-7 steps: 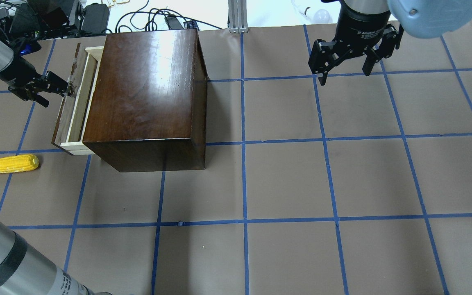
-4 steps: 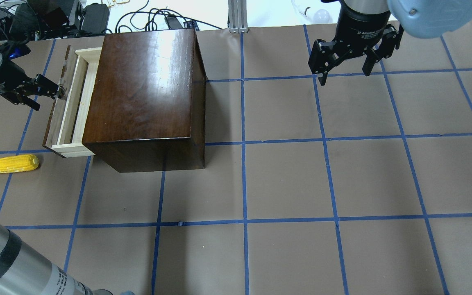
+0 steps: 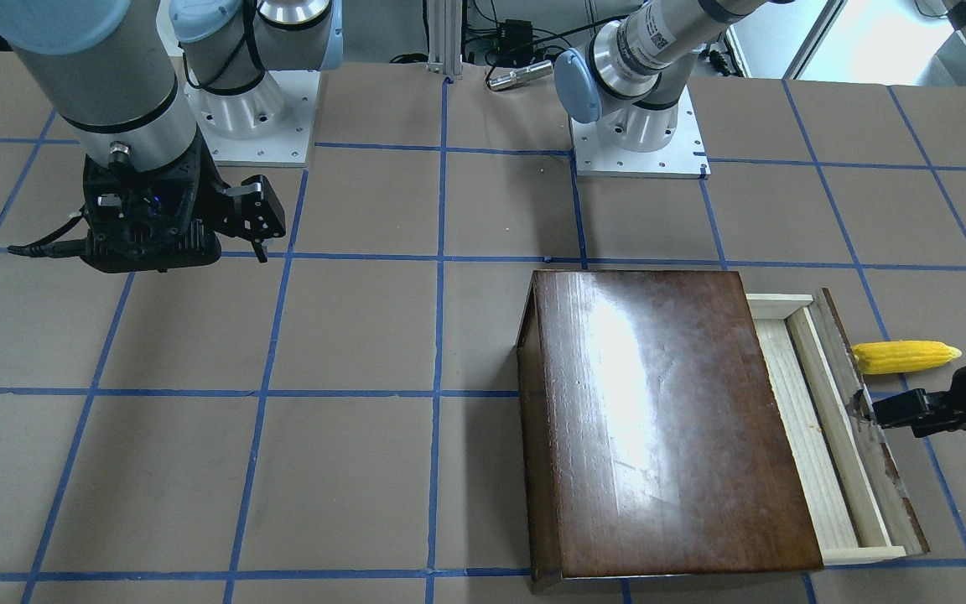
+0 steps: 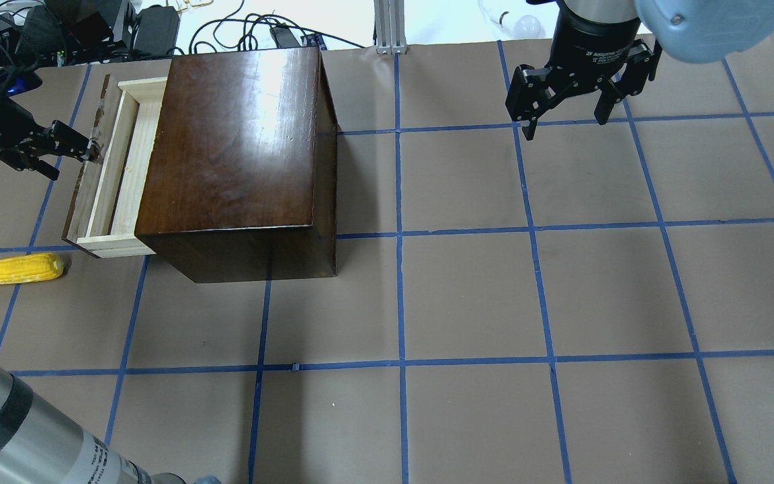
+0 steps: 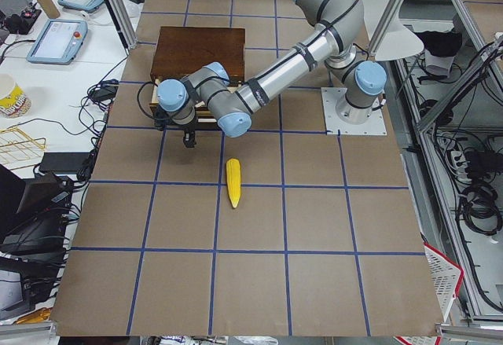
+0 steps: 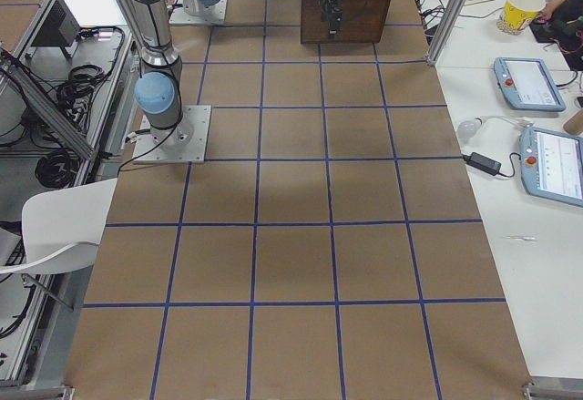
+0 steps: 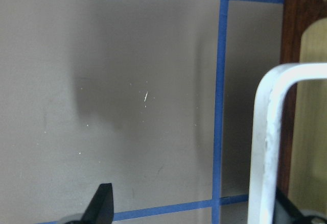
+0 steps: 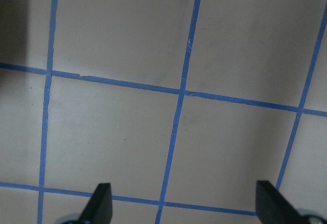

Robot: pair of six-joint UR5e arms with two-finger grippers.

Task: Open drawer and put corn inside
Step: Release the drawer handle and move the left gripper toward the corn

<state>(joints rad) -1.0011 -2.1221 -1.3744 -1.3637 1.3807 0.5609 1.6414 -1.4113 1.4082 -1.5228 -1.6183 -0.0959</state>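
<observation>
The glossy dark-brown box [image 4: 232,154] stands at the table's back left. Its drawer [image 4: 115,161] is pulled partway out, and the pale wood tray [image 3: 818,436] looks empty. My left gripper [image 4: 71,159] is open. One finger [image 3: 869,411] is hooked at the white handle [image 7: 265,147] on the dark front panel. The yellow corn [image 4: 14,269] lies on the table just in front of the drawer's near end, apart from it; it also shows in the front view [image 3: 902,356]. My right gripper [image 4: 568,124] is open and empty above bare table at the back right.
Cables and electronics [image 4: 91,27] lie beyond the table's back edge behind the box. An aluminium post [image 4: 390,27] stands at back centre. The arm bases [image 3: 638,134] sit on the robot's side. My left arm's forearm [image 4: 17,430] crosses the near left corner.
The drawer has slid further out of the box to the left, with my left gripper moving left at its handle. The corn and right arm have not moved.
</observation>
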